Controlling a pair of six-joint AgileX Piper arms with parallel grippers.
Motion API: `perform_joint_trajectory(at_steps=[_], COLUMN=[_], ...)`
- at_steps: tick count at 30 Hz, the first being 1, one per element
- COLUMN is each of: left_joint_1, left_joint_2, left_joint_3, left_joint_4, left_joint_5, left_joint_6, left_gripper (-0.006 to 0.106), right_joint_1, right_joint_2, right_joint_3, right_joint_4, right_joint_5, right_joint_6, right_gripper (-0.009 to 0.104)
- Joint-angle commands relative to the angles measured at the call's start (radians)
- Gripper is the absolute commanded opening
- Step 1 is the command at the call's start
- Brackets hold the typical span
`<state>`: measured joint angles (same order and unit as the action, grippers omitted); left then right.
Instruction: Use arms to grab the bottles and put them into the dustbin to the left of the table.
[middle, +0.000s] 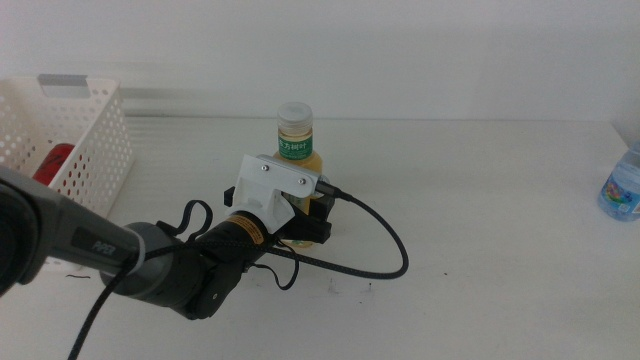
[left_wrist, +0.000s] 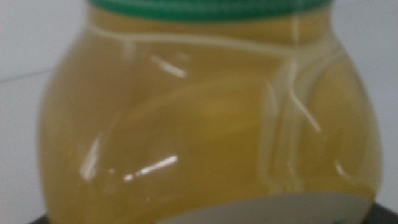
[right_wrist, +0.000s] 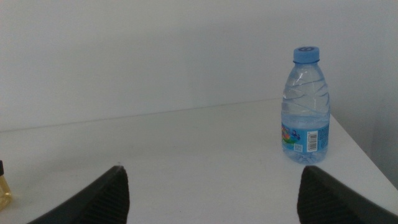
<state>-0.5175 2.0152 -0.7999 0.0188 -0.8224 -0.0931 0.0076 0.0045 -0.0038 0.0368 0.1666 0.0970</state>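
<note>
The left arm reaches in across the white surface (middle: 480, 180) and its left gripper (middle: 312, 222) sits around the middle of the yellow tea bottle (middle: 296, 140), which stands upright near the middle of the surface, white cap on top and green label just under it. From the overhead camera the white housing and the black jaws hide the lower half of the bottle, and a thick black cable (middle: 385, 235) loops out from the housing over the surface. The left wrist camera is filled almost wholly with the amber body of the bottle, blurred and very close, with the green label band along its upper part; only dark slivers of the jaws show at the corners, so I cannot tell whether they are pressed on the bottle or just standing beside it. At the far left sits the white dustbin (middle: 90, 140), its perforated wall facing us, and something red (middle: 55, 162) shows through the holes inside it. Over at the right edge stands the small clear water bottle (right_wrist: 305, 109), blue cap on, upright and well apart from the tea bottle. The right gripper (right_wrist: 211, 193) waits well above the surface facing that water bottle, its two dark jaws spread wide with nothing between them.
</note>
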Motion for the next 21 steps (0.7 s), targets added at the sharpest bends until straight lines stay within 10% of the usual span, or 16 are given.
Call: perform_joint_trajectory(at_steps=[1, 11, 21], left_joint_1=[-0.001, -0.001, 0.068], left_joint_2=[0.013, -0.11, -0.534], left_joint_3=[-0.014, 0.035, -0.081], left_joint_4=[-0.011, -0.027, 0.126], left_joint_5=[-0.027, 0.017, 0.812], left_joint_6=[0.035, 0.033, -0.073], left_gripper=[0.085, 0.002, -0.002], right_joint_1=[-0.008, -0.008, -0.008], right_joint_2=[-0.005, -0.005, -0.005], right_joint_3=[0.004, 0.004, 0.004], right_joint_4=[-0.009, -0.009, -0.009], right_joint_5=[-0.009, -0.009, -0.009], right_joint_6=[-0.002, -0.002, -0.002], right_gripper=[0.085, 0.085, 0.085])
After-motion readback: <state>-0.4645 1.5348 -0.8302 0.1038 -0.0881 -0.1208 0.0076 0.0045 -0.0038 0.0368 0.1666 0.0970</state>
